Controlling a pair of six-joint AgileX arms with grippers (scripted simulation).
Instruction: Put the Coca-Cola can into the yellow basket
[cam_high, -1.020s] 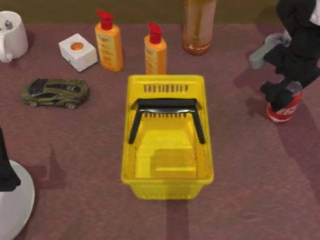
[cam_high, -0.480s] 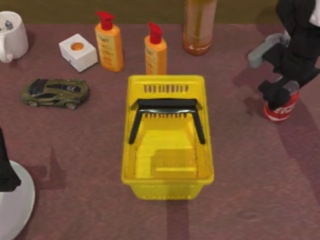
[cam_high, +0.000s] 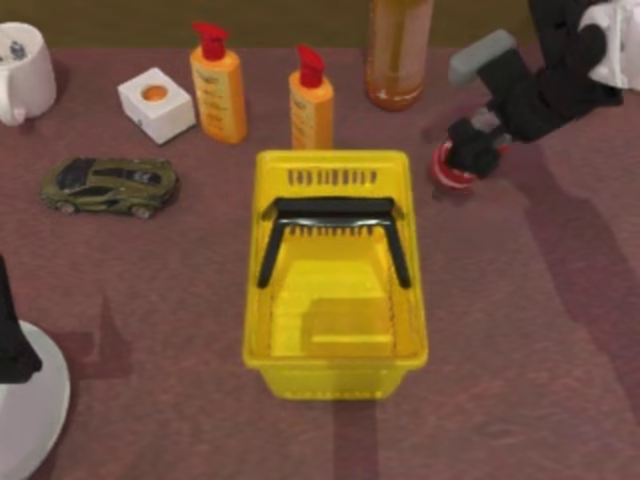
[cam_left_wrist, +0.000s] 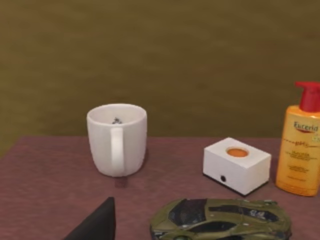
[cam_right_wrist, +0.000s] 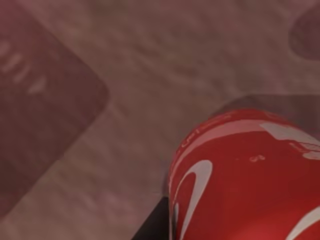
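Observation:
The red Coca-Cola can (cam_high: 451, 170) hangs in my right gripper (cam_high: 468, 152), which is shut on it just off the table, past the far right corner of the yellow basket (cam_high: 256, 300). In the right wrist view the can (cam_right_wrist: 245, 175) fills the near corner, with one black finger (cam_right_wrist: 156, 226) against its side. The basket stands at the table's middle, its black handle (cam_high: 333, 208) folded across the top and nothing inside. My left arm (cam_high: 10, 335) stays parked at the near left edge.
Two orange pump bottles (cam_high: 218, 85) (cam_high: 311, 100) and a tall amber bottle (cam_high: 398, 50) line the back. A white box (cam_high: 156, 103), a white mug (cam_high: 25, 70) and a green toy car (cam_high: 110, 185) sit at the left.
My right gripper has lifted the can from its spot at the right edge and carried it left and towards the back, nearer the basket. The left arm has not moved.

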